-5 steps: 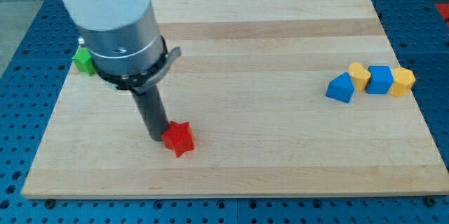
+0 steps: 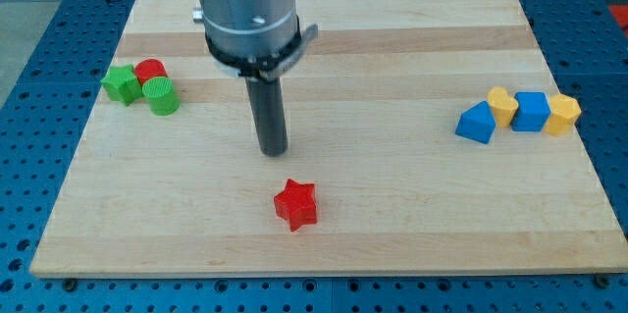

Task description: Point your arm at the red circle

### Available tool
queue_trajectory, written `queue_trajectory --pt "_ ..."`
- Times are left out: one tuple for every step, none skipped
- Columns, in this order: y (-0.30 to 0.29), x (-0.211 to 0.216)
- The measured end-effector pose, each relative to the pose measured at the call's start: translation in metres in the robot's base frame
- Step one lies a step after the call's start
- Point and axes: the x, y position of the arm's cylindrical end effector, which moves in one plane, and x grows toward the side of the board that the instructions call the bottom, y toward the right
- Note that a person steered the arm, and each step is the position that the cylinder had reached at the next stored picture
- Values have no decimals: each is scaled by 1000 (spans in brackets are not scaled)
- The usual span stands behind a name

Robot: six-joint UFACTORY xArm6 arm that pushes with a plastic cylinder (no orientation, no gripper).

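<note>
The red circle [image 2: 149, 70] lies near the board's left edge, touching a green star-like block [image 2: 121, 84] on its left and a green cylinder [image 2: 161, 96] just below it. My tip [image 2: 273, 150] stands near the middle of the board, well to the right of and below the red circle, apart from it. A red star [image 2: 295, 204] lies a short way below and right of my tip, not touching it.
At the view's right, a blue triangular block [image 2: 477, 122], a yellow block [image 2: 502, 105], a blue cube [image 2: 531, 111] and another yellow block [image 2: 563, 115] sit in a row. The wooden board [image 2: 392, 48] rests on a blue perforated table.
My arm has moved right and up, away from the red star, which now lies further right and lower. The red circle and green cylinder, hidden before, now show.
</note>
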Motion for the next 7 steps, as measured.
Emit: queue_trajectory --pt "-6 -39" --pt "-6 -80" --pt "-30 -118" --pt "-71 -157" --pt "-105 -178" --pt "-147 -178" --pt "-159 -176"
